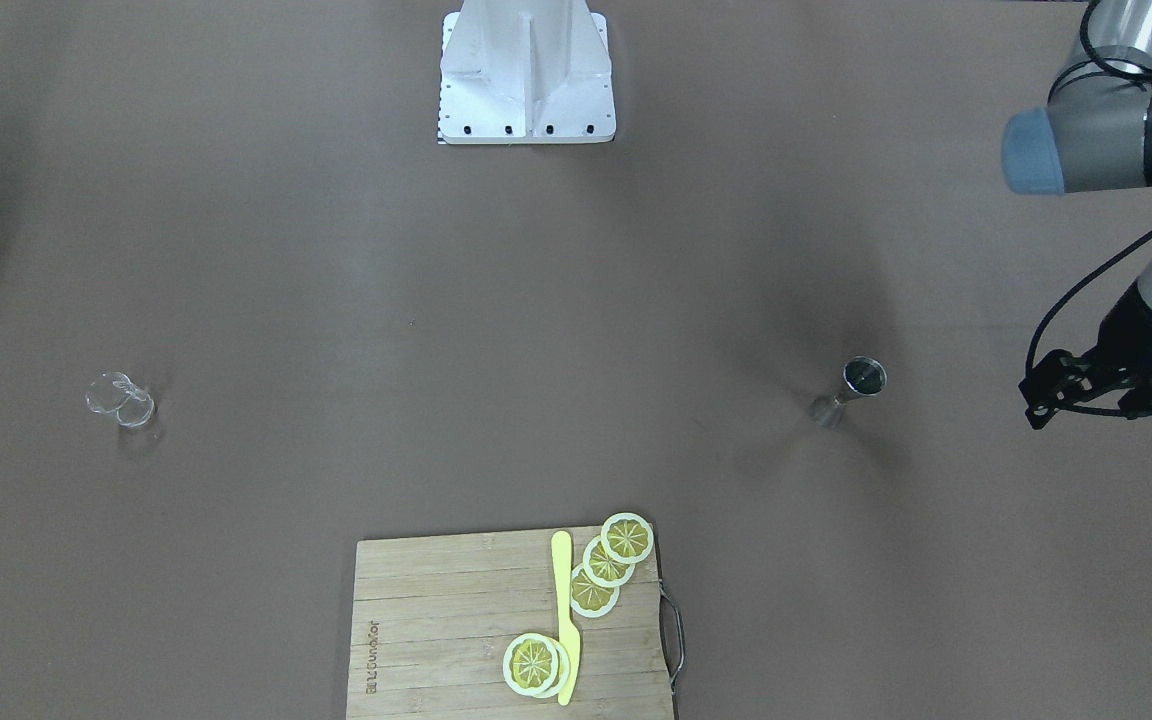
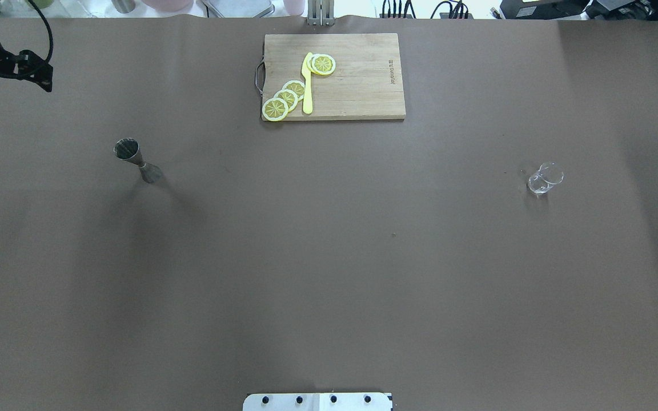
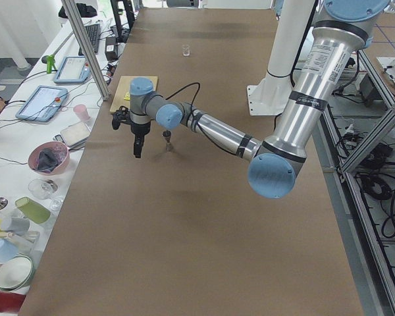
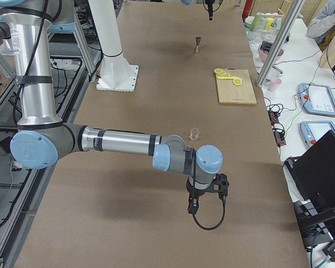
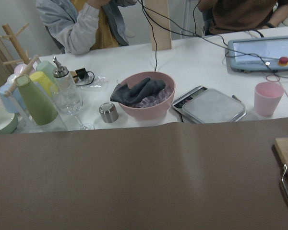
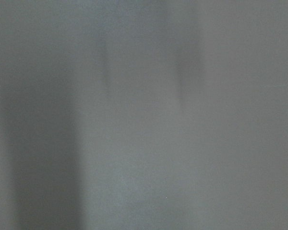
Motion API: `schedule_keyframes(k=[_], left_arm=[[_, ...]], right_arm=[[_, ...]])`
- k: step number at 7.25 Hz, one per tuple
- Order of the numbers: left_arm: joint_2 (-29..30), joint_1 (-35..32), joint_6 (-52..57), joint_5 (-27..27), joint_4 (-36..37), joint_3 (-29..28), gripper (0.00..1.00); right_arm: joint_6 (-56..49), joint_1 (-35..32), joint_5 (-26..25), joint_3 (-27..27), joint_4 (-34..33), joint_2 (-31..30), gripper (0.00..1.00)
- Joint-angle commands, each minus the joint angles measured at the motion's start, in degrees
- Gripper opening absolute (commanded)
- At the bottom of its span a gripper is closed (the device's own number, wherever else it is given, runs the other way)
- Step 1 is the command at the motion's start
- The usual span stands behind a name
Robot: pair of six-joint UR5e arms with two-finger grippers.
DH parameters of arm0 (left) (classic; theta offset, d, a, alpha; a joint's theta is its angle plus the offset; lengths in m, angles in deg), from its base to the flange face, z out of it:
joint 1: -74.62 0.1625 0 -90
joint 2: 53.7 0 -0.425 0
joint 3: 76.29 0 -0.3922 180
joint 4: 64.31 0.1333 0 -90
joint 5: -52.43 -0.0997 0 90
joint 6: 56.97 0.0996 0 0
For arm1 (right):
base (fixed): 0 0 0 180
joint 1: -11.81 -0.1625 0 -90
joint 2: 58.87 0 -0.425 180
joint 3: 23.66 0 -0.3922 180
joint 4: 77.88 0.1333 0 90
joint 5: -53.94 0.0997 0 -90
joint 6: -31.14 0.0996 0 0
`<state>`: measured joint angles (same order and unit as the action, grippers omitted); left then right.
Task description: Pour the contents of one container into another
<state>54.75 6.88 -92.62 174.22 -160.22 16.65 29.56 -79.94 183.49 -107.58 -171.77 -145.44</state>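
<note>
Jigger upright near left gripper — glass well apart

The left arm stretches out nearly level from a bent elbow, its wrist turned so the left pincer points straight down. The right arm reaches out likewise, the right pincer hanging downward. Both pincers' jaws are wide open.

Jigger stands on robot-left side of table, glass well apart on the right. Cutting board at far edge, centre; knife and lemon slices on it.
</note>
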Motion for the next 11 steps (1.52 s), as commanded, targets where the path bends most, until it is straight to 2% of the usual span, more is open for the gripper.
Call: schedule_keyframes(k=[1, 3, 4, 5, 6, 8, 11], left_arm=[[-6.7, -3.3, 4.4, 3.4, 0.4, -0.7, 0.98], [-12.0, -11.3, 5.5, 14.3, 1.1, -1.3, 0.98], [-15.7, -15.8, 9.2, 16.2, 0.5, -1.2, 0.98], [-17.4, -17.3, 21.5, 15.7, 1.0, -3.1, 0.99], [-19.1, -18.7, 24.9, 15.6, 1.0, -3.5, 0.99], [-20.4, -23.5, 25.2, 15.7, 0.9, -3.0, 0.99], [-20.2, -25.9, 25.5, 15.6, 1.1, -1.2, 0.99]], right_arm=[[0.0, 0.0, 0.4, 0.2, -0.1, 0.0, 1.0], [0.0, 0.0, 0.3, 0.2, 0.0, 0.0, 1.0], [0.0, 0.0, 0.3, -0.1, 0.0, 0.0, 1.0], [0.0, 0.0, 0.3, 0.2, 0.0, 0.0, 1.0], [0.0, 0.0, 0.4, 0.2, 0.0, 0.0, 1.0], [0.0, 0.0, 0.3, 0.2, 0.0, -0.1, 1.0], [0.0, 0.0, 0.4, -0.2, 0.0, -0.1, 1.0]])
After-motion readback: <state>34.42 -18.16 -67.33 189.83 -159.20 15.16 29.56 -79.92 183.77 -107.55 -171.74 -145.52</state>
